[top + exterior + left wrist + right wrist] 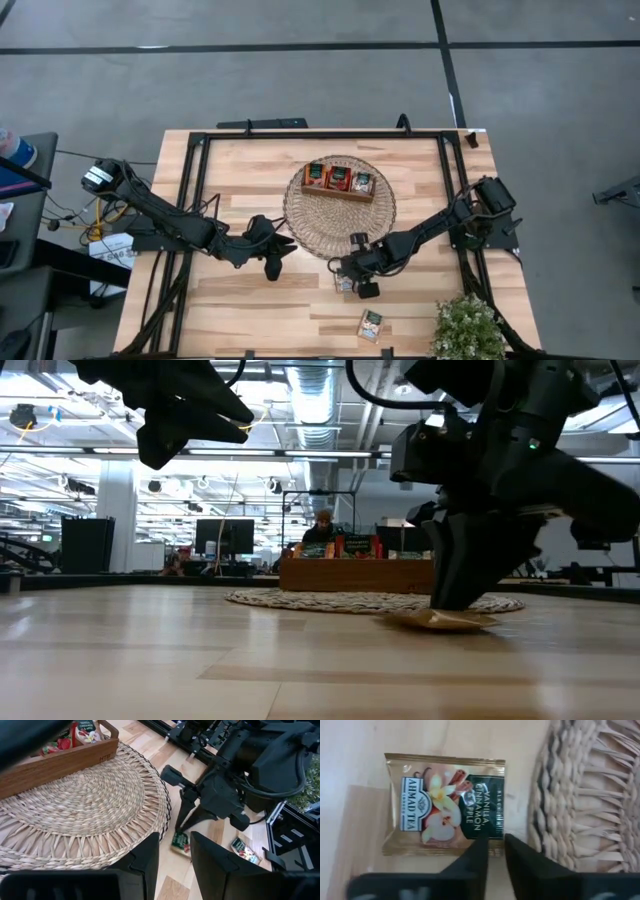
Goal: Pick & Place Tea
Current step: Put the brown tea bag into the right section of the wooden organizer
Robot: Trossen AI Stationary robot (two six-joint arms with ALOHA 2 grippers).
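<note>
Beside wicker mat (pixel 585 795) | tea sachet (pixel 445 802): flat, pale gold, dark label

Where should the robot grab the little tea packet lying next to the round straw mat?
The tea packet lies flat on the table, just off the wicker mat. Best is probably straight down from above, pinching the thin edge that faces the right end effector, whose fingers already straddle that edge. It looks too flat to grab by its faces. The mat crowds one side, so stay clear of there.

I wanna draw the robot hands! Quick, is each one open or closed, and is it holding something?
Left gripper: open, holding nothing, beside the wicker mat.
Right gripper: fingers closing on the edge of a tea sachet on the table.
</note>
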